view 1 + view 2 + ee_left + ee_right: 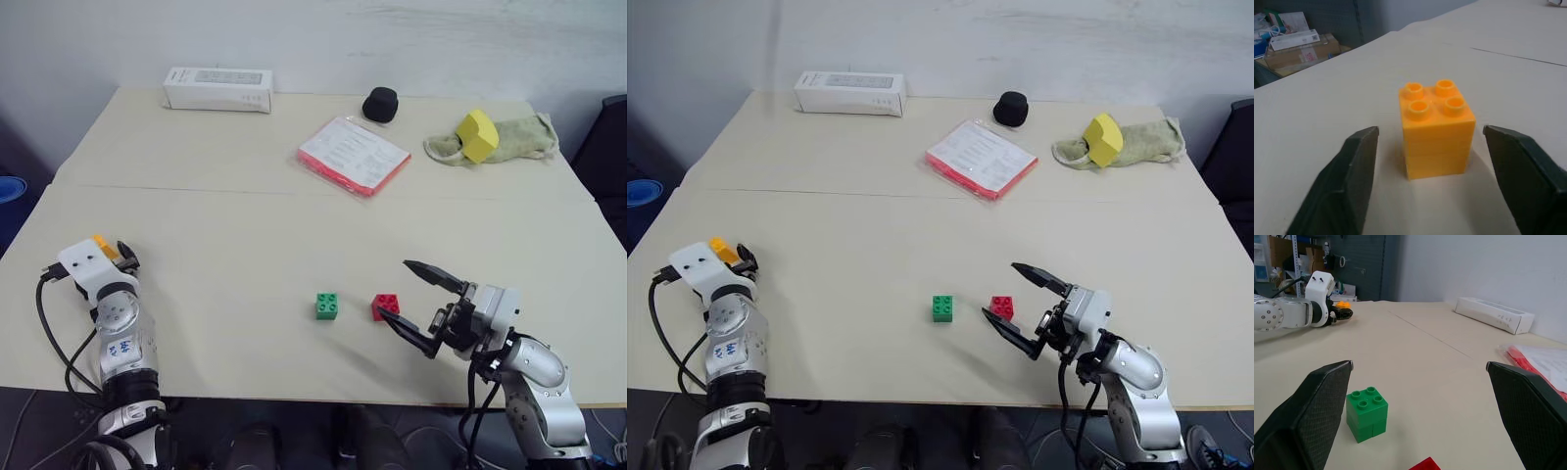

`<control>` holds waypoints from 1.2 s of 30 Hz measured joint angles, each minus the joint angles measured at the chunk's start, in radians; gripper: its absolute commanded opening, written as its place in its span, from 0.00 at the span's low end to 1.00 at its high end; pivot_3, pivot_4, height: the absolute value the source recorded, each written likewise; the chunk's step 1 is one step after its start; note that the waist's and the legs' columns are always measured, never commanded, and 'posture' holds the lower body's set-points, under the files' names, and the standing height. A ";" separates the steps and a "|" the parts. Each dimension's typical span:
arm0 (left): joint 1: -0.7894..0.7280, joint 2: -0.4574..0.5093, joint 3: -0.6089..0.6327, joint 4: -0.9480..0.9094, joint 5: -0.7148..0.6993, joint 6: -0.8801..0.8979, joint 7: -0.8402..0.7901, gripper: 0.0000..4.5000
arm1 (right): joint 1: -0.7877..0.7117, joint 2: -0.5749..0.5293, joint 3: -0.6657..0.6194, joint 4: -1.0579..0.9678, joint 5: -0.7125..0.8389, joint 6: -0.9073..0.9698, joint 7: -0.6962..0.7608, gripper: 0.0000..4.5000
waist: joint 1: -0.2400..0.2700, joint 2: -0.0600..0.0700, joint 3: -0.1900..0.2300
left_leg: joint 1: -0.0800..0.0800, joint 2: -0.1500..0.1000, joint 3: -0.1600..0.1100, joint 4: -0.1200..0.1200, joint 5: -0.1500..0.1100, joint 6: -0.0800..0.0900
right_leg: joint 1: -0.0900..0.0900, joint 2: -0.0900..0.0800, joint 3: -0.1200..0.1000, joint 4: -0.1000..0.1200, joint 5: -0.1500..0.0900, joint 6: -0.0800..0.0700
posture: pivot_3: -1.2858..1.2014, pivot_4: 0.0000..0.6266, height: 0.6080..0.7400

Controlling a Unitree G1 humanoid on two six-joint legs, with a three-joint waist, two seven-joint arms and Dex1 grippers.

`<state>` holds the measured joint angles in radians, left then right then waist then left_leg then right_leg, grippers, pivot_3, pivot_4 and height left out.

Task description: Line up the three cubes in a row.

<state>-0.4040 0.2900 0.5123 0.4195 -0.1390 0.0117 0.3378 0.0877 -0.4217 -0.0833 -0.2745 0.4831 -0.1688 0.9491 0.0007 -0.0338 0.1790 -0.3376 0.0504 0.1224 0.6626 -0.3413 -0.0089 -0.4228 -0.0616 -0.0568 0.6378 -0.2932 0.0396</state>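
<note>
Left tool (1430,147) straddled orange-yellow brick (1436,128), fingers clear of it
Right tool (411,301) spread wide beside red brick (385,306); green brick (327,305) next to red on desk (245,235)

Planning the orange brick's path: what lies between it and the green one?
Bare tabletop between the orange brick and the green brick, seen in both eye views.

No print can be read on the white box (217,89) or papers (354,154) (too small).
</note>
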 measured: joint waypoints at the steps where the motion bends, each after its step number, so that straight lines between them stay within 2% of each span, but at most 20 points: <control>1: -0.002 0.001 0.000 0.007 0.000 -0.003 0.000 0.49 | 0.004 0.000 0.000 0.000 0.000 0.000 -0.001 1.00 | -0.001 0.000 0.000 | 0.000 0.000 0.000 0.000 0.000 0.000 | 0.000 0.000 0.000 0.000 0.000 0.000 | 0.52 0.24 1.00; 3: -0.003 0.001 -0.001 0.009 0.000 -0.007 0.000 0.34 | 0.007 0.000 0.000 0.000 0.000 0.000 -0.001 1.00 | -0.001 0.000 0.000 | 0.000 0.000 0.000 0.000 0.000 0.000 | 0.000 0.000 0.000 0.000 0.000 0.000 | 0.52 0.24 1.00; 7: 0.000 -0.002 0.004 0.009 -0.018 -0.045 -0.007 0.33 | 0.013 -0.008 0.000 0.000 0.000 0.000 -0.001 1.00 | -0.001 0.000 0.000 | 0.000 0.000 0.000 0.000 0.000 0.000 | 0.000 0.000 0.000 0.000 0.000 0.000 | 0.52 0.24 1.00; 9: 0.006 -0.003 0.009 0.006 -0.066 -0.093 -0.091 0.33 | 0.021 -0.014 0.000 0.000 0.000 0.000 0.000 1.00 | -0.001 0.000 0.000 | 0.000 0.000 0.000 0.000 0.000 0.000 | 0.000 0.000 0.000 0.000 0.000 0.000 | 0.52 0.24 1.00; 13: 0.017 0.002 -0.022 -0.075 -0.285 -0.037 -0.448 0.33 | 0.049 -0.046 -0.015 -0.011 0.008 0.004 0.000 1.00 | 0.002 0.000 0.000 | -0.001 -0.001 0.000 0.000 0.001 -0.001 | 0.000 0.000 -0.001 0.000 0.000 0.000 | 0.52 0.24 1.00; 17: 0.032 0.127 -0.125 -0.190 -0.421 0.077 -0.858 0.33 | 0.141 -0.128 -0.130 -0.079 0.063 0.025 0.008 1.00 | 0.000 0.000 0.000 | -0.002 -0.001 -0.001 0.000 0.001 -0.001 | 0.000 0.000 -0.002 -0.001 0.000 0.000 | 0.52 0.24 1.00; 18: 0.031 0.185 -0.165 -0.199 -0.427 0.096 -0.962 0.33 | 0.164 -0.141 -0.151 -0.084 0.073 0.025 0.019 1.00 | -0.002 0.000 0.000 | -0.002 -0.001 -0.001 0.000 0.001 -0.002 | 0.000 0.001 -0.002 -0.001 0.000 -0.001 | 0.52 0.24 1.00; 20: 0.013 0.337 -0.312 -0.214 -0.404 0.114 -1.283 0.33 | 0.223 -0.181 -0.207 -0.080 0.082 0.025 0.049 1.00 | -0.004 0.002 0.000 | 0.000 -0.001 0.000 0.000 0.001 -0.002 | 0.000 0.002 -0.002 -0.001 -0.001 -0.002 | 0.52 0.24 1.00; 22: -0.018 0.380 -0.397 -0.183 -0.358 0.071 -1.453 0.33 | 0.237 -0.184 -0.220 -0.079 0.086 0.026 0.059 1.00 | -0.007 0.004 0.001 | 0.001 -0.001 0.001 0.000 0.001 -0.002 | 0.000 0.002 0.001 0.000 -0.001 -0.002 | 0.52 0.24 1.00; 26: -0.068 0.391 -0.535 -0.052 -0.263 -0.105 -1.725 0.33 | 0.236 -0.159 -0.220 -0.092 0.100 0.045 0.027 1.00 | -0.008 0.005 0.001 | 0.000 0.000 0.001 -0.001 0.001 -0.002 | -0.001 0.003 0.002 0.000 -0.001 -0.002 | 0.52 0.24 1.00; 29: -0.127 0.361 -0.569 0.066 -0.231 -0.192 -1.830 0.33 | 0.254 -0.156 -0.209 -0.127 0.097 0.054 0.018 1.00 | -0.002 0.005 0.001 | -0.004 0.000 0.001 0.001 0.001 -0.001 | -0.004 0.003 0.001 0.001 -0.001 -0.002 | 0.52 0.24 1.00; 32: -0.155 0.333 -0.578 0.124 -0.215 -0.241 -1.839 0.33 | 0.273 -0.154 -0.205 -0.158 0.099 0.068 0.004 1.00 | -0.001 0.005 0.001 | -0.005 -0.001 0.001 0.001 0.001 0.000 | -0.004 0.002 0.001 0.001 -0.001 -0.001 | 0.52 0.24 1.00; 36: -0.169 0.322 -0.615 0.188 -0.208 -0.258 -1.840 0.33 | 0.310 -0.159 -0.261 -0.193 0.126 0.093 -0.018 1.00 | -0.002 0.005 0.001 | -0.006 -0.001 0.000 0.002 0.000 0.002 | -0.004 0.001 0.001 0.000 0.000 0.000 | 0.52 0.24 1.00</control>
<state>-0.5728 0.6122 -0.1027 0.6076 -0.3467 -0.2467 -1.5023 0.3982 -0.5806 -0.3441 -0.4675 0.6092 -0.0756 0.9313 -0.0008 -0.0291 0.1802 -0.3433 0.0494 0.1224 0.6646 -0.3414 -0.0065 -0.4266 -0.0601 -0.0557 0.6383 -0.2937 0.0391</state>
